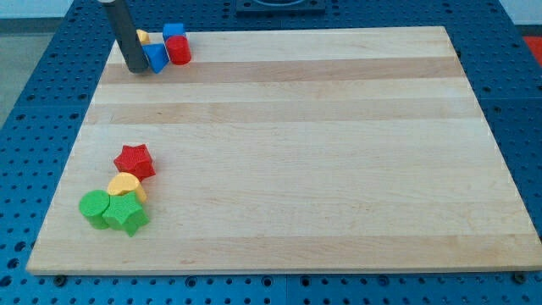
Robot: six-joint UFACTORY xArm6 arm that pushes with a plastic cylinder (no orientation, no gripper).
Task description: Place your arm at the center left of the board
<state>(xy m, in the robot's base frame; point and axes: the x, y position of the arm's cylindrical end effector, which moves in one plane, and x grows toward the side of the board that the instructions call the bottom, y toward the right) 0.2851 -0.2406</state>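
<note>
Pale wooden board (279, 152) lay on a blue perforated table (34, 102); all positions below are noted against that board.

Dark rod stood near the board's top-left corner, leaning slightly toward the view's top-left, my tip (135, 68) planted on the wood. No gripper was fitted, so nothing could be clasped or let go; the tip held nothing. Just beside it to the view's right: blue block (156, 58), red cylinder (179, 50), second blue block (174, 32), yellow block (142, 37) partly hidden behind the rod.

Near the board's lower-left edge: red star block (135, 160), yellow block (126, 185), green cylinder (95, 206), green star block (127, 213), clustered and touching.

Target, the centre of the board's left side, sat bare between the two clusters. Judgement: best route is a straight slide toward the view's bottom along the left edge, pulling away from the blue block and stopping short of the red star.
</note>
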